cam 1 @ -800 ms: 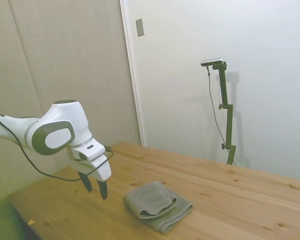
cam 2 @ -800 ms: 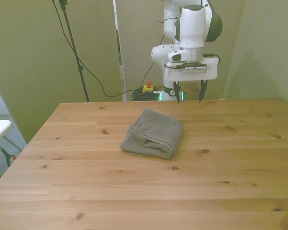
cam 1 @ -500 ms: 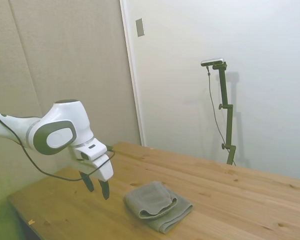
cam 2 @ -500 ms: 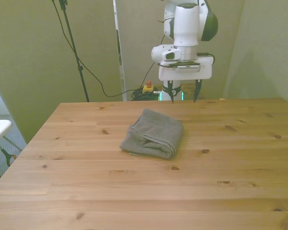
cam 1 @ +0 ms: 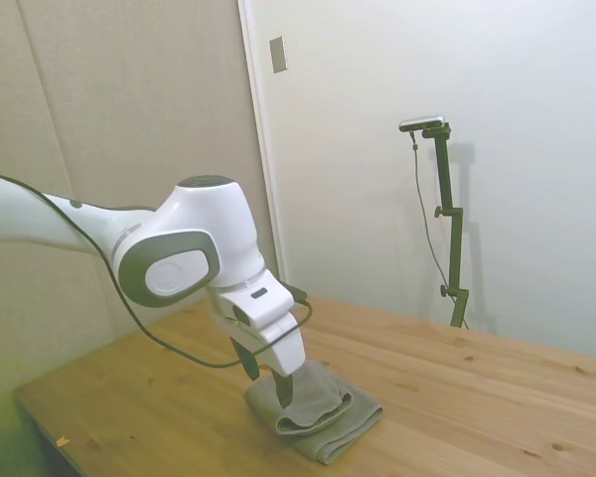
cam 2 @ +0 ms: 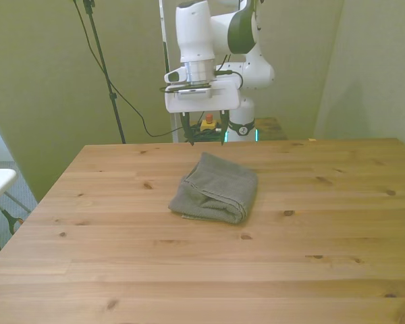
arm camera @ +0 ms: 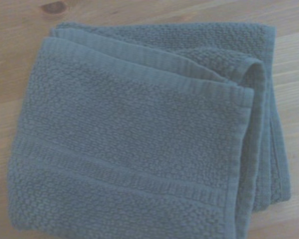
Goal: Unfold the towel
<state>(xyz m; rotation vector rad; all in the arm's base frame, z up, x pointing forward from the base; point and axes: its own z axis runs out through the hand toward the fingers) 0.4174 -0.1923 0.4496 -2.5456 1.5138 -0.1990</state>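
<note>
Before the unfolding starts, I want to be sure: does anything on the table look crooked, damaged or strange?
Nothing stands out. The small grey-green terry towel lies folded in layers on the wooden table, its edges slightly uneven, which is normal for soft cloth. The white arm's end effector hangs above the table, apart from the towel.

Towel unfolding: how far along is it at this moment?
Nothing of the unfolding looks done: the towel lies folded in layers on the table, its stacked edges clear in the wrist view. In hand: the hand hangs open above the table's far edge, behind the towel, not touching it. Left: lower to a loose edge, grip the top layer and draw it open until the cloth lies flat.
</note>
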